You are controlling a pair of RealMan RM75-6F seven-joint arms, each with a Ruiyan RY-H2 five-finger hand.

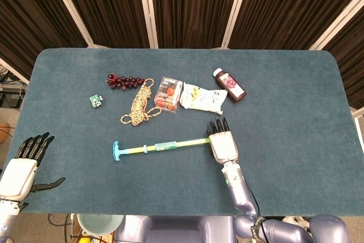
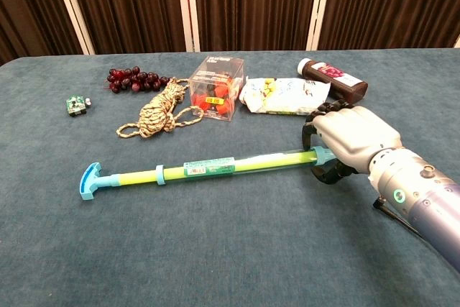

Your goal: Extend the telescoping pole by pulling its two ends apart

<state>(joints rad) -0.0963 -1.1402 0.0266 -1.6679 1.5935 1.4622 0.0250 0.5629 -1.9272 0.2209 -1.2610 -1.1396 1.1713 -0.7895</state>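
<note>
Pole (image 1: 162, 145) first: it lies flat on the blue table (image 1: 296, 101), near the middle, with its blue T-shaped handle (image 1: 116, 151) at the left end and its other tip under my right hand (image 1: 223, 144). The pole is yellow-green with a clear part along it.

My right hand sits over that right tip. From the chest view, my fingers (image 2: 310, 124) curl down over the top of the tip and my thumb comes around from the near side. It looks like I am closing on the tip, but I cannot tell if I hold it tight.

My left hand (image 1: 23, 169) is far off at the left edge of the table, near the front corner. Its fingers are straight and apart, and it holds nothing. It is well apart from the pole handle.

Behind the pole, going left to right, I see a small green thing (image 1: 95, 101), a bunch of dark red grapes (image 1: 124, 81), a coil of rope (image 1: 139, 105), a clear box (image 1: 168, 94) with red things inside, a white bag (image 1: 202, 98), and a dark bottle (image 1: 230, 85) lying down.
</note>
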